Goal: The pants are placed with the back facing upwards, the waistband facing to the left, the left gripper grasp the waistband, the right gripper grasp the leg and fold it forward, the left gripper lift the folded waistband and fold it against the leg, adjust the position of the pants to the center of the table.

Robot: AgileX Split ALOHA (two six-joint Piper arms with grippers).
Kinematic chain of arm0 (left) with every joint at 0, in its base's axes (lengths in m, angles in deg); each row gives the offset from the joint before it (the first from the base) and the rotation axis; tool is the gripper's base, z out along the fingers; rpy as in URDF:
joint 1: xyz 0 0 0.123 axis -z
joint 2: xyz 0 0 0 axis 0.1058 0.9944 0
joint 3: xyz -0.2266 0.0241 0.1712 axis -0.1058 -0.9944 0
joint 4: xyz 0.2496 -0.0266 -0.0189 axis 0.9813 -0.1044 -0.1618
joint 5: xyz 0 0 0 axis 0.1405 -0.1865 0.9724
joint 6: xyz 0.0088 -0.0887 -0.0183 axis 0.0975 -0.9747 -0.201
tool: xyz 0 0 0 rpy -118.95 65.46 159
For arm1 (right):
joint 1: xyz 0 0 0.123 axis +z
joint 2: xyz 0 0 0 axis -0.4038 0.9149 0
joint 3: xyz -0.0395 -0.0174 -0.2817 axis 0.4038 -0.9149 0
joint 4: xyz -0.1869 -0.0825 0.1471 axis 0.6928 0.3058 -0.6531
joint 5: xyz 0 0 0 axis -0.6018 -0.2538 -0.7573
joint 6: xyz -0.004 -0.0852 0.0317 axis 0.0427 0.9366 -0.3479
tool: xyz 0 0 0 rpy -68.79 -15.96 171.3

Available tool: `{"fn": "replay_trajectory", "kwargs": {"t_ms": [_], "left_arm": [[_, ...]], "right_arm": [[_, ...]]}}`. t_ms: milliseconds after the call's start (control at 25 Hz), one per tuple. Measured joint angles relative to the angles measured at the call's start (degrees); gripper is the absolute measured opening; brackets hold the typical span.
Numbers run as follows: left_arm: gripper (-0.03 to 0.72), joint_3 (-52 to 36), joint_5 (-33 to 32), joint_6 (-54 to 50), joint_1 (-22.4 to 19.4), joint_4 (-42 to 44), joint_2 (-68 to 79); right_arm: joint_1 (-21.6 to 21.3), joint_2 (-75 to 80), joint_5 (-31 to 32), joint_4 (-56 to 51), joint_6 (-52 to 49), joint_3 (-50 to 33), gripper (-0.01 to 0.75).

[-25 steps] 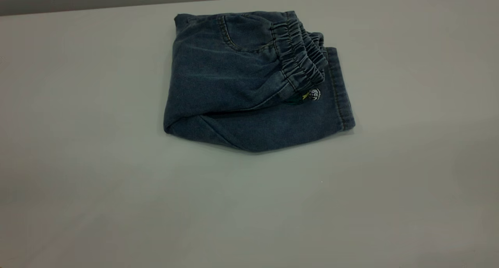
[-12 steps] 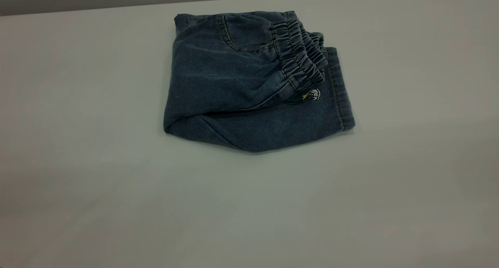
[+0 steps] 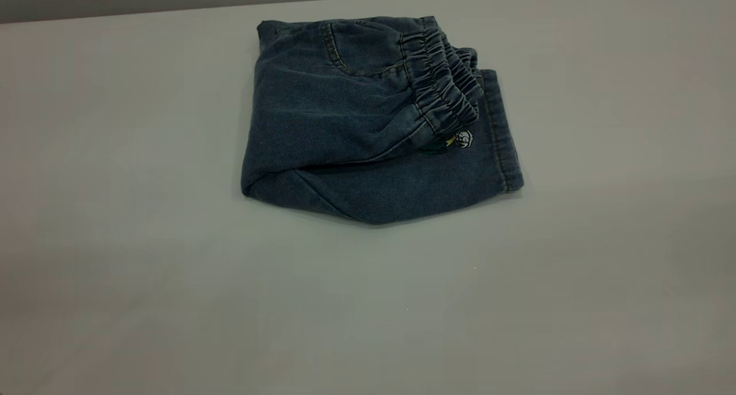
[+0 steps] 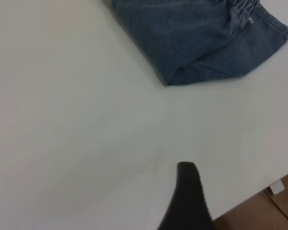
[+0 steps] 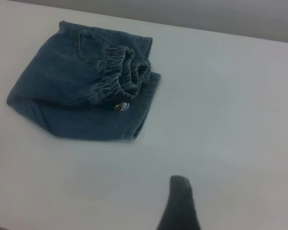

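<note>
— Going from the left edge of the wide matte white table point(image 3: 115, 268) across: what do we have?

— Bare tabletop first, then the small blue washed-denim pants point(image 3: 368, 130), already folded into a compact bundle. They lie nearer the far edge than the near one, roughly midway between the left and right edges. The gathered dark elastic waistband point(image 3: 445, 79) is doubled over on top, toward the bundle's right side, lying against the stitched hem of the denim leg point(image 3: 503, 136) beneath it.

— And our grippers?

— Neither touches the cloth. In each wrist view we see only one dark fingertip — the left gripper point(image 4: 187, 201) over bare table near the table's edge, the right gripper point(image 5: 180, 203) over bare table well apart from the bundle. Both hold nothing; whether their jaws are spread or closed we cannot tell.

— What could go wrong from here?

— We judge the folds done, with only centring left. A push or drag on the top layer alone could slide the waistband off and undo the fold; the springy elastic might also lift by itself.

— Any writing?

— A small round white bit of print point(image 3: 463, 139) peeks out under the waistband; its marks are too small to read.
</note>
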Motion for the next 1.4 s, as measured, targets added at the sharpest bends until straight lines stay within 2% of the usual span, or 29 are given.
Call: {"fn": "replay_trajectory", "kwargs": {"t_ms": [280, 360, 560, 680, 800, 920, 1040, 1400], "left_arm": [[0.499, 0.1, -0.1, 0.0, -0.1, 0.0, 0.0], [0.499, 0.1, -0.2, 0.1, -1.3, 0.1, -0.5], [0.499, 0.1, -0.2, 0.1, -9.7, 0.1, -0.5], [0.499, 0.1, -0.2, 0.1, -16.9, 0.2, -1.6], [0.499, 0.1, -0.2, 0.1, -23.5, 0.2, -4.0], [0.499, 0.1, -0.2, 0.1, -28.2, 0.2, -6.8], [0.499, 0.1, -0.2, 0.1, -29.3, 0.2, -8.9], [0.499, 0.1, -0.2, 0.1, -29.1, 0.2, -9.0]], "right_arm": [[0.0, 0.0, 0.0, 0.0, 0.1, 0.0, 0.477], [0.0, 0.0, 0.0, 0.0, 0.1, 0.0, 0.477], [0.0, 0.0, 0.0, 0.0, 0.1, 0.0, 0.477], [-0.1, 0.0, 0.0, 0.0, 0.0, 0.0, 0.477], [-1.8, 0.0, 0.0, 0.0, 0.0, 0.0, 0.477], [-4.6, 0.0, 0.0, 0.0, 0.0, 0.0, 0.477], [-6.3, 0.0, 0.0, 0.0, 0.0, 0.0, 0.477], [-6.3, 0.0, 0.0, 0.0, 0.0, 0.0, 0.477]]}}
